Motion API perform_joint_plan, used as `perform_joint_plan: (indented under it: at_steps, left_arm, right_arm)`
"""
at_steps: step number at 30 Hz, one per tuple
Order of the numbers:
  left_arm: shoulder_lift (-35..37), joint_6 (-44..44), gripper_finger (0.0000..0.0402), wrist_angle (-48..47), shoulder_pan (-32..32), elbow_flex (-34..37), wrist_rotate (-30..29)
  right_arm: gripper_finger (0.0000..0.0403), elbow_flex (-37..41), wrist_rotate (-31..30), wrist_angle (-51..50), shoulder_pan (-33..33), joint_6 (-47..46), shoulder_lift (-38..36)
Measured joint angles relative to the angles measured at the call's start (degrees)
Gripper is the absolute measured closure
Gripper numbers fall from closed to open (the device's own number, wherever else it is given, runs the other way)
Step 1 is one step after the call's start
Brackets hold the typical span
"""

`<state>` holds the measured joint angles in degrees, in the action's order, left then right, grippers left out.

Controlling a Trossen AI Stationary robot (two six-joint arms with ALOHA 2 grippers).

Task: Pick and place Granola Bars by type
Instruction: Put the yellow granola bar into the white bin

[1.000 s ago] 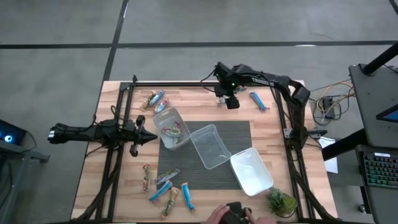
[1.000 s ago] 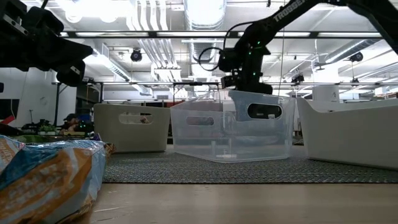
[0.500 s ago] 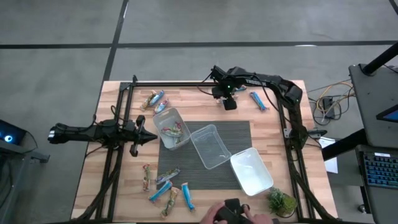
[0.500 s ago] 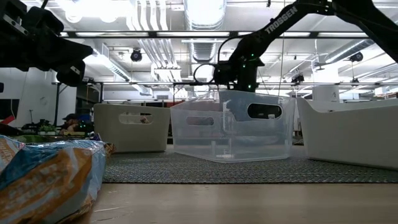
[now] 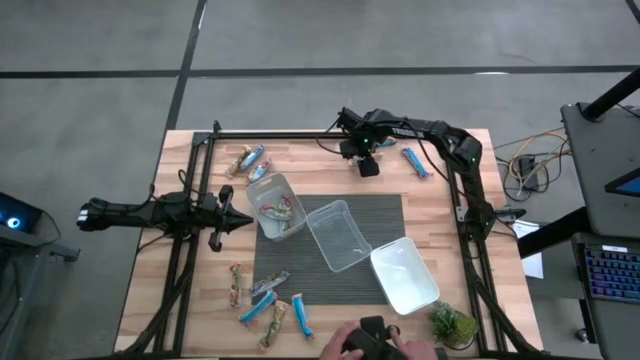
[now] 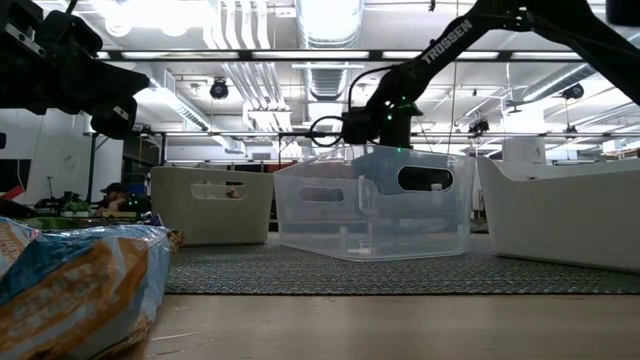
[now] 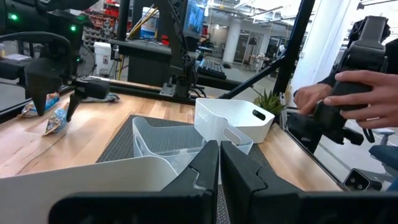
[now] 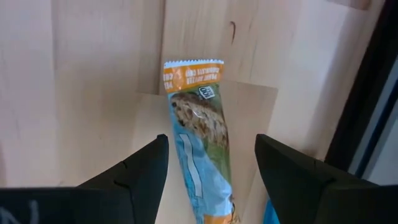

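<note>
Blue-wrapped granola bar (image 8: 200,165) lies on the counter (image 8: 93,74) between the right gripper's (image 8: 211,163) spread fingers (image 8: 134,180); an off-centre closing could nudge it aside. Left gripper (image 7: 219,163) waits clenched.

My right gripper (image 8: 208,180) straddles a granola bar (image 8: 200,130) lying on bare wood, both fingers clear of it; the table's dark frame rail (image 8: 367,118) crowds one side.
</note>
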<state>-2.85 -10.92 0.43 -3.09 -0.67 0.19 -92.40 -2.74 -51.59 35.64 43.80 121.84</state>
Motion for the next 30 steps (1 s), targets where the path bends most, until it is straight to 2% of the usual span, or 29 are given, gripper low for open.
perform_joint_plan:
  at_steps: [16, 30]
  left_arm:
    - [0.0, 0.0, 0.0401, 0.0, 0.0, 0.0, 0.0]
    - [0.0, 0.0, 0.0401, 0.0, 0.0, 0.0, 0.0]
  right_arm:
    - [0.0183, 0.0, 0.1, 1.5, 0.2, -0.3, 2.1]
    - [0.0222, 0.5, 0.2, 1.9, 0.3, -0.5, 2.1]
